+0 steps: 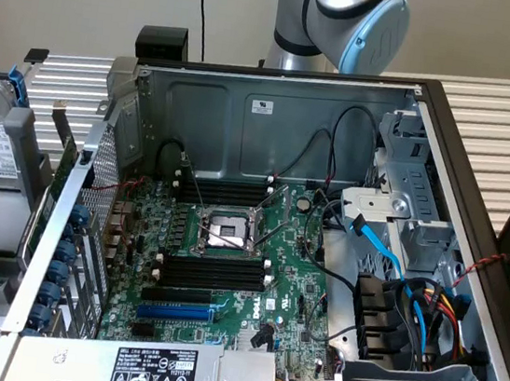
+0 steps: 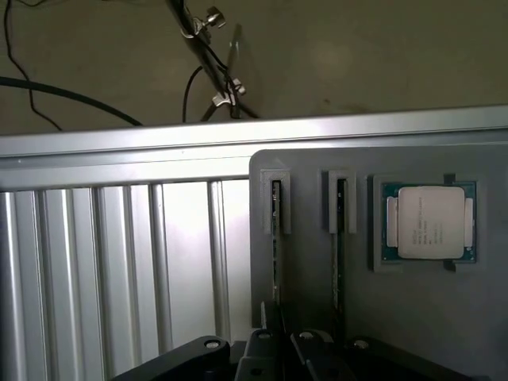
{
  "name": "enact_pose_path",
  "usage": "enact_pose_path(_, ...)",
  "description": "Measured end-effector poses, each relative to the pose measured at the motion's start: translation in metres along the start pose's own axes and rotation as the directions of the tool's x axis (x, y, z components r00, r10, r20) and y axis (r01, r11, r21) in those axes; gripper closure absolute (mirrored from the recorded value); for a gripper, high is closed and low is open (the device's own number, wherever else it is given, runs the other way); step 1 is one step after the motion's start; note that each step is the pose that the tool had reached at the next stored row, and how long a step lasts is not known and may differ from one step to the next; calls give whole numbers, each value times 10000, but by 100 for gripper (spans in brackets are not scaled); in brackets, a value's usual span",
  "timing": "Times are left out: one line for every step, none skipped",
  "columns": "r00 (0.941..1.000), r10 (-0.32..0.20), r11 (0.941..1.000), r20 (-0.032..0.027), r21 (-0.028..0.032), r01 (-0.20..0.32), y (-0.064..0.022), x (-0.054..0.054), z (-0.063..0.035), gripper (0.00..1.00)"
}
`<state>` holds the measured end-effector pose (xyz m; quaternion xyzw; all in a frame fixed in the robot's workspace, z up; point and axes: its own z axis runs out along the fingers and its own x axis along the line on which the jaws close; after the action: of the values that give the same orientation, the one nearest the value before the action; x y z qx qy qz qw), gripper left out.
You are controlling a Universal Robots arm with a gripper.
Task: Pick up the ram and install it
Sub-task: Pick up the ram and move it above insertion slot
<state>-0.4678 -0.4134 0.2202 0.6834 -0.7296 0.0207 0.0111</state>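
Two ram sticks stand on edge in a grey holder (image 2: 413, 317), so I see them as thin dark strips: one (image 2: 275, 238) and a second (image 2: 340, 246) beside it. The black body of my gripper (image 2: 278, 349) sits close over the near end of the first stick. Whether it touches the stick I cannot tell. In the exterior view the open computer case holds the green motherboard (image 1: 290, 280), with long black memory slots (image 1: 211, 272) below the processor socket (image 1: 224, 231) and more slots (image 1: 222, 191) above it. All these slots look unfilled.
A processor chip (image 2: 429, 222) lies in its own pocket of the holder, beside the sticks. The holder rests on a ribbed aluminium table (image 2: 119, 262). My arm's grey and blue joint (image 1: 353, 16) rises behind the case. Blue and black cables (image 1: 387, 255) crowd the drive bay at the exterior view's right.
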Motion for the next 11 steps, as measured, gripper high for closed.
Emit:
enact_pose_path(10000,0,10000,-6,2,0,0,0,-1,88)
enact_pose_path(10000,0,10000,-13,3,0,0,0,-2,88)
enact_pose_path(10000,0,10000,-19,2,0,0,0,-4,88)
enact_pose_path(10000,0,10000,-24,1,0,0,0,-6,88)
enact_pose_path(10000,0,10000,-31,0,0,0,1,-10,88)
enact_pose_path(10000,0,10000,-35,1,0,0,1,-14,88)
enact_pose_path(10000,0,10000,-40,1,0,0,1,-18,88)
enact_pose_path(10000,0,10000,-44,3,0,0,1,-21,88)
enact_pose_path(10000,-1,10000,-50,3,1,0,1,-25,88)
enact_pose_path(10000,-1,10000,-54,4,1,-1,1,-29,88)
enact_pose_path(10000,-1,10000,-58,4,1,-1,1,-32,88)
